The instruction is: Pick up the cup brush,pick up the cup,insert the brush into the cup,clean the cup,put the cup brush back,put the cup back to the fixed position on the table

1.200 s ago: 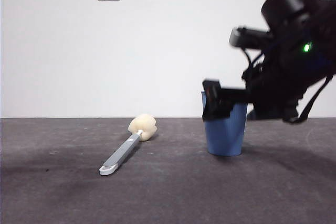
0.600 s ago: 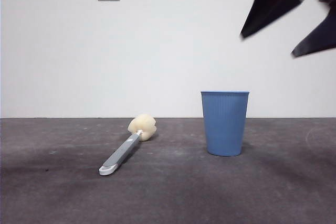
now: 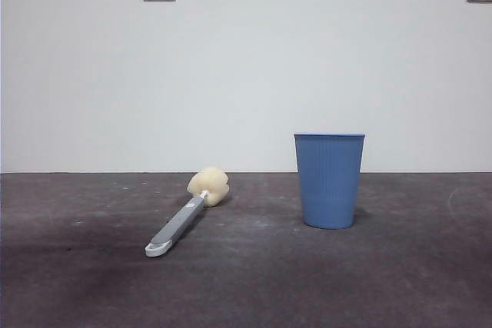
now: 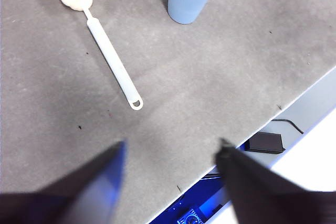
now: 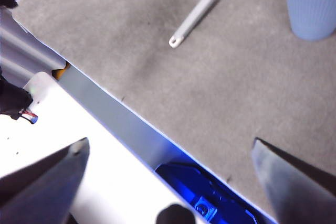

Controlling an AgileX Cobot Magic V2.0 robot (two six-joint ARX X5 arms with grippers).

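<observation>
A light-blue ribbed cup stands upright right of centre in the front frame, well apart from the cup brush, which lies flat at centre-left with its cream sponge head toward the wall and its white-tipped grey handle toward the camera. Both rest on the dark, mottled matte surface, and neither is held. The left tool hangs high above the surface edge with its jaws apart and empty; the right tool does likewise, its jaws spread wide, over the surface's near edge. Only a black tip shows at the upper left of the front frame. The risks, as judged from here: the flat, thin handle lies flush on the surface and could skid or escape a shallow pinch, while the tapered, thin-walled plastic cup looks light enough to tip or flex under a squeeze. The soft sponge would deform if gripped.
</observation>
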